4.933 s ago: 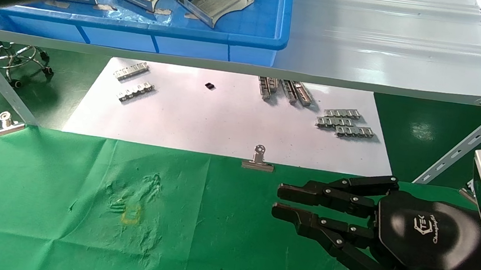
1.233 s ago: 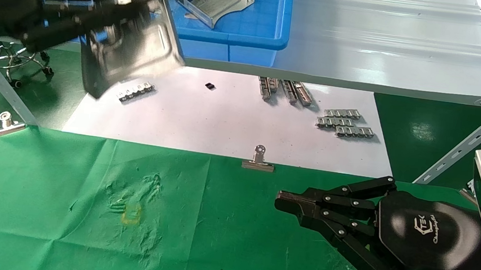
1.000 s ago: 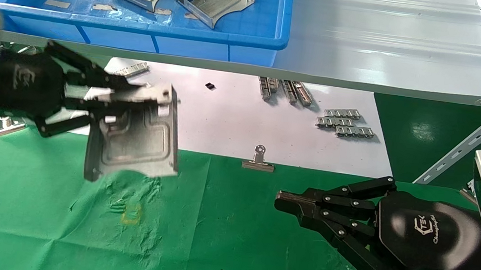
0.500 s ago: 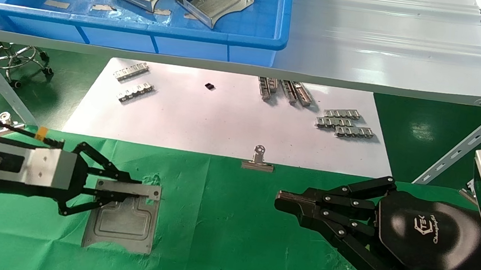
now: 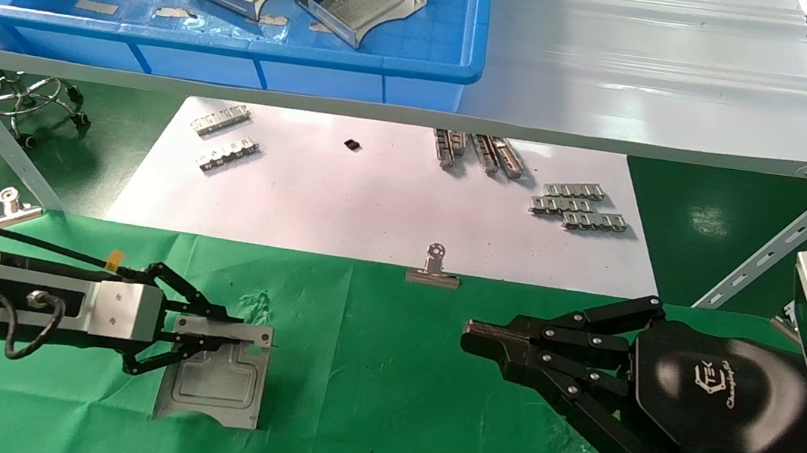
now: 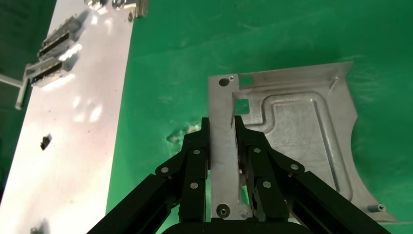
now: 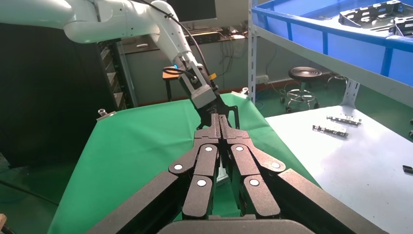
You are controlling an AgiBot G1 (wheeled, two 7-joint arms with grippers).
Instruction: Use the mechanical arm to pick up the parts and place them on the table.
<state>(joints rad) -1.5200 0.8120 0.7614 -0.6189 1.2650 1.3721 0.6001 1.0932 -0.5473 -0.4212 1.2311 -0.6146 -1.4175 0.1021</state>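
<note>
We see the green-clothed table (image 5: 381, 421) below a grey shelf (image 5: 656, 80) bearing a blue bin (image 5: 241, 48). At left, our left gripper (image 5: 224, 335) has its jaws clenched on a silver part (image 5: 218, 384) held just above the table. Toothed strips (image 5: 577, 204) dot the white sheet (image 5: 375, 208). At right, our right gripper (image 5: 481, 342) hovers, jaws pressed together, holding nothing.

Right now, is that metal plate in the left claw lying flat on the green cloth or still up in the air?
Still up: the part is just above the table, its edge pinched by the left gripper.
</note>
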